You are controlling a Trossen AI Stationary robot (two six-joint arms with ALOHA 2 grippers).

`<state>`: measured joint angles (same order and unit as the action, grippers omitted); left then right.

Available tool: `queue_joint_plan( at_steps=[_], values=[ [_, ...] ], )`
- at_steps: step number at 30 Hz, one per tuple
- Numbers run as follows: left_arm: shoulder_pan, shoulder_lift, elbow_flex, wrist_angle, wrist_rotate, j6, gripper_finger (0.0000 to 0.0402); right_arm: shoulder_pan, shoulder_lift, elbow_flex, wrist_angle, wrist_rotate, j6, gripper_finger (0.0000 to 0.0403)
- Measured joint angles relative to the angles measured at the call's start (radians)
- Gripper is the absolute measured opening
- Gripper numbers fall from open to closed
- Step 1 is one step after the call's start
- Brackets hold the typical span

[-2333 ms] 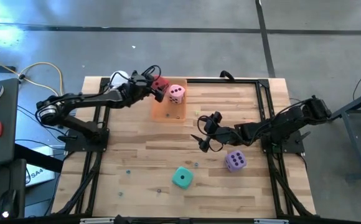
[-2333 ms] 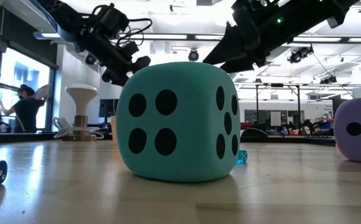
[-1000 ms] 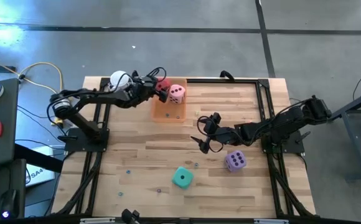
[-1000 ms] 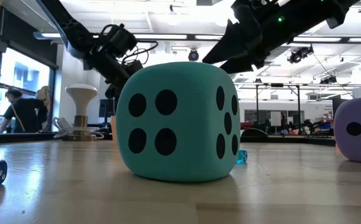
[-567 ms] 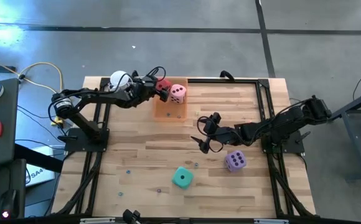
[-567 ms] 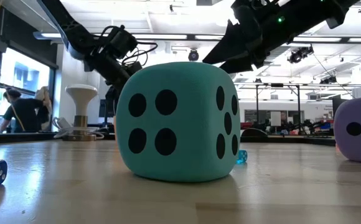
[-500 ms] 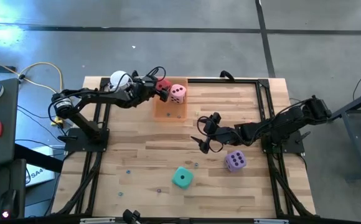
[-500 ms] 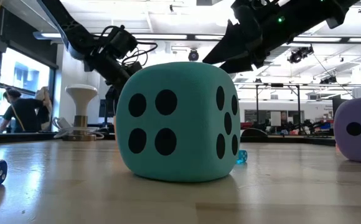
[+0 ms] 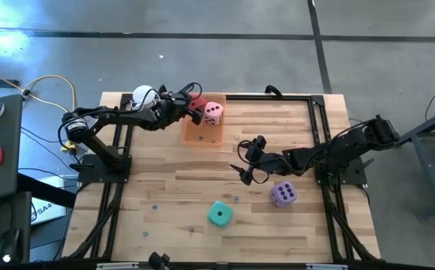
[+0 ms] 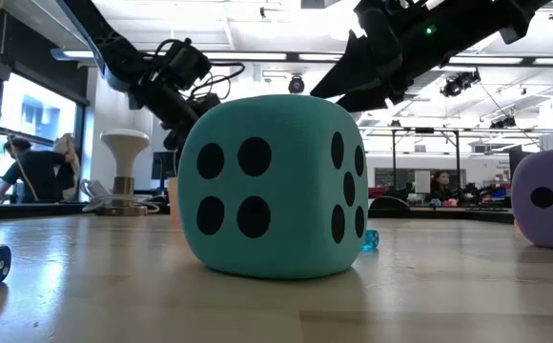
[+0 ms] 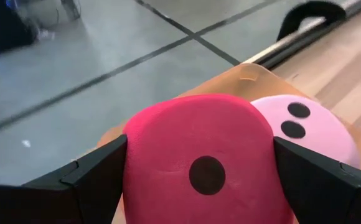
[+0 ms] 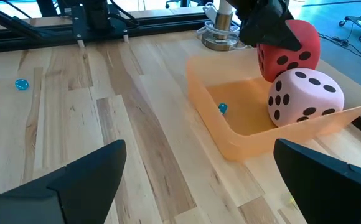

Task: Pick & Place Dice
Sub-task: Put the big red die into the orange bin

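Left hand (image 9: 193, 106) is hovering over the far-left corner of the orange tray (image 9: 204, 137), pinching the red die (image 9: 196, 101) between both fingers (image 11: 87, 177), flat pads on opposite faces. The red die is sitting against the pink die (image 9: 213, 112), which is already resting in the tray; can't tell if the red one is touching the tray floor yet.

Right hand (image 9: 245, 161) is waiting mid-bench with fingers spread wide, holding nothing. The purple die (image 9: 283, 194) is lying just near-right of it on the bench (image 9: 172, 180), and the teal die (image 9: 219, 214) is further left, toward the near edge.

Handling guess: the dice are looking like soft foam, matte, rounded corners and edges, printed dark pips. Probably very light and squashy, so they should be giving under the pads, not slipping. Best hold is square across two opposite flat faces at mid-height, not on corners.

Tray is thin translucent plastic with low walls, probably easy to nudge. Bench top is pale wood planks. A few small blue dice (image 12: 22, 84) are scattered about, one inside the tray.
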<state>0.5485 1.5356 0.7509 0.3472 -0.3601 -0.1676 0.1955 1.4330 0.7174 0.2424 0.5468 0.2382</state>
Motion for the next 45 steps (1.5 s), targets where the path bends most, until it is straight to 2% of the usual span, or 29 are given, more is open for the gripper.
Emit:
queue_joint_plan(
  at_steps=[4, 9, 16, 26, 33, 45],
  values=[
    [-0.002, 0.0, 0.0, -0.006, 0.002, -0.074, 0.0354, 0.0, 0.0, 0.0, 0.0, 0.0, 0.0, 0.04],
    [0.001, 0.0, 0.0, -0.018, 0.052, -0.013, 0.0354, 0.0, 0.0, 0.0, 0.0, 0.0, 0.0, 0.04],
    [0.0, 0.0, 0.0, -0.028, 0.057, -0.076, 0.0354, 0.0, 0.0, 0.0, -0.001, 0.0, 0.0, 0.04],
    [-0.007, 0.0, 0.0, -0.025, 0.057, -0.037, 0.0355, 0.0, 0.0, 0.0, -0.002, 0.0, 0.0, 0.04],
    [-0.017, 0.0, 0.0, -0.028, 0.05, -0.02, 0.0395, 0.0, 0.0, 0.0, -0.002, 0.0, 0.0, 0.04],
    [-0.032, -0.015, 0.0, 0.065, -0.012, 0.03, 0.0399, 0.0, 0.0, 0.0, -0.007, 0.0, 0.0, 0.04]
  ],
)
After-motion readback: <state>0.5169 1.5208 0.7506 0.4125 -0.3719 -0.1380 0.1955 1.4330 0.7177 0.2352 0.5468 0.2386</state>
